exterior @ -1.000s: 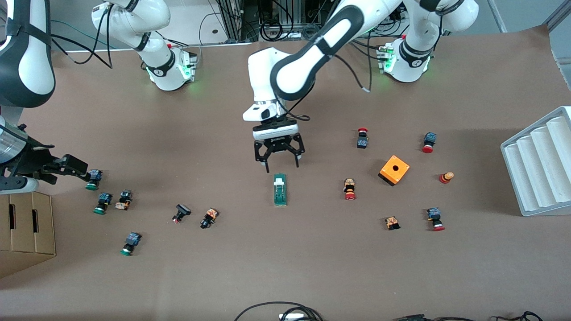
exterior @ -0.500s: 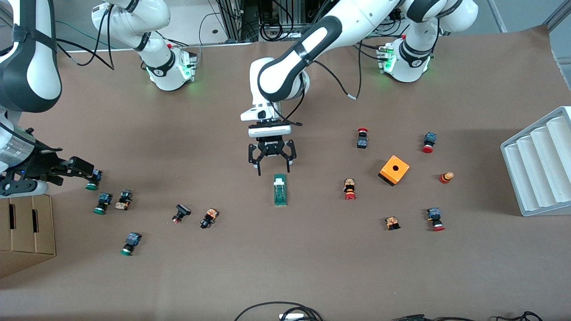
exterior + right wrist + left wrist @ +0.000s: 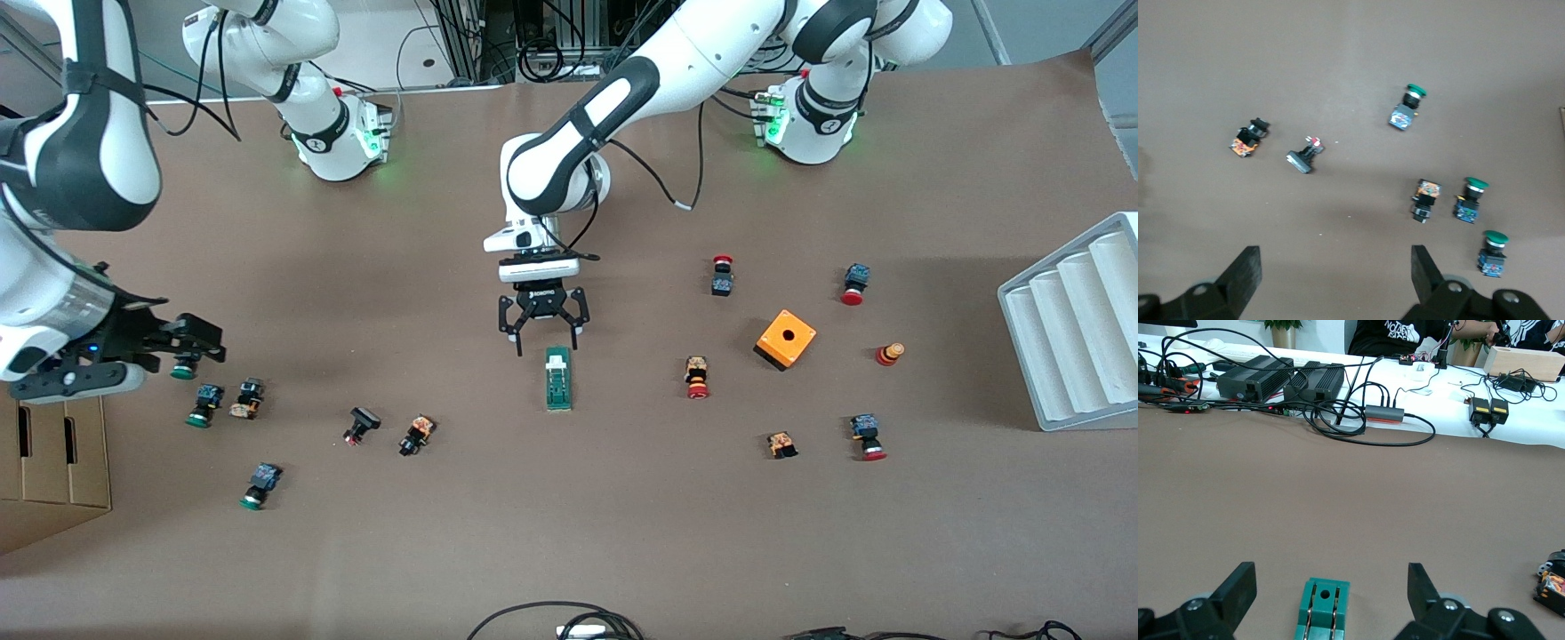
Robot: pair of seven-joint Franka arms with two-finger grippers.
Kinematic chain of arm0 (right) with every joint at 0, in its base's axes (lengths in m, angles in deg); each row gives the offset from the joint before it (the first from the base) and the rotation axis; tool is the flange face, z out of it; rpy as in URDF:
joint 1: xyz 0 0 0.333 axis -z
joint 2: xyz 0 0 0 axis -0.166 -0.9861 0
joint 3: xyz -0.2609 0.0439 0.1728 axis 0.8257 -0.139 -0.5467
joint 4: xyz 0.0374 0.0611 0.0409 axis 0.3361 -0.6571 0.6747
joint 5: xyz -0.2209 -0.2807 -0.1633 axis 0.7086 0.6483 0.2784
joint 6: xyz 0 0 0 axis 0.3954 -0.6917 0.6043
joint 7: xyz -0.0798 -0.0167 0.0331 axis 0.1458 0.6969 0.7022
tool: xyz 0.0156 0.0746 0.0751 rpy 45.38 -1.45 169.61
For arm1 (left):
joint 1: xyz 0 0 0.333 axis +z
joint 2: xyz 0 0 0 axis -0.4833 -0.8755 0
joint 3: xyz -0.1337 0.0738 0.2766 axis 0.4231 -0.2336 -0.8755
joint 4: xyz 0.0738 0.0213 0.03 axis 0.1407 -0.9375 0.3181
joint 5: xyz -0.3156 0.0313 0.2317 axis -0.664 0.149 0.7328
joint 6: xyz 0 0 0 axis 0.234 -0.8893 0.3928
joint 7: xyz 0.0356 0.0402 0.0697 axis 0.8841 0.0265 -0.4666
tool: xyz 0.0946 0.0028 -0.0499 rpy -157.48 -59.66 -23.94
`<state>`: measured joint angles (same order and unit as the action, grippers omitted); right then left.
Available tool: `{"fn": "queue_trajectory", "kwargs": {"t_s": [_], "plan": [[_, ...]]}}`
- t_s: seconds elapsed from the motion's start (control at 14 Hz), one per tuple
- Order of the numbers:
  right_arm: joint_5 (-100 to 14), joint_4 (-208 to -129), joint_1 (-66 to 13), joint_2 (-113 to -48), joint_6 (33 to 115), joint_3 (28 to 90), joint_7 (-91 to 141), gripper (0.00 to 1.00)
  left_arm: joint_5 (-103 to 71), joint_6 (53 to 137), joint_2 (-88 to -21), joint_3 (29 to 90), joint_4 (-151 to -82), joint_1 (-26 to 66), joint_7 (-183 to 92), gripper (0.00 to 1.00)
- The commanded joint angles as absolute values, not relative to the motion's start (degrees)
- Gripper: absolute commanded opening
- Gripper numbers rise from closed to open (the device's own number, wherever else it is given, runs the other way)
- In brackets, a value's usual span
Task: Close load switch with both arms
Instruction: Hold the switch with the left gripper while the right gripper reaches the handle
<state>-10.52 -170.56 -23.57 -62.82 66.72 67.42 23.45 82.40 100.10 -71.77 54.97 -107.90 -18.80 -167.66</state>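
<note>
One slim green rectangular load switch [image 3: 558, 378] lay alone near the middle of the brown table [image 3: 569, 533]. Its long axis ran from the front camera toward the robots' bases, and the small white handle sat at the end farther from the camera. Just off that end, over the bare table, hung the left gripper [image 3: 547, 347], with its two black fingers spread wide and nothing between them. The opening stood across the axis of the switch, so in the left wrist view the block pointed straight into the gap. By my judgement the left arm was much the closer one, and it needed only a short advance along this axis to reach the handle.

The right gripper [image 3: 191, 345] was well apart from the switch, at the right arm's end of the table. It hovered over a green-capped push button [image 3: 182, 372], also opened wide and empty.

Counted, that end had six small buttons: three green-capped and three dark ones with no green cap. The left arm's end also had six small parts; three showed red caps on dark bodies. There was one orange cube box with a hole [image 3: 785, 339], one white ribbed tray [image 3: 1076, 324] and one cardboard box [image 3: 49, 462].
</note>
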Motion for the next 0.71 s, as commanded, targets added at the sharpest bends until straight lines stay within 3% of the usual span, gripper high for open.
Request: {"fn": "queue_trajectory", "kwargs": {"t_s": [0.0,0.64], "plan": [[-13.6,-168.0,-25.0,-66.0,66.0,67.6,27.5,1.00,83.8,98.1,-75.8,55.3,-103.6,-19.7,-168.6,1.00],[-24.5,-159.8,-31.5,-75.2,66.1,67.6,49.0,1.00,85.9,95.3,-80.0,54.9,-103.3,-21.4,-168.9,1.00]]}}
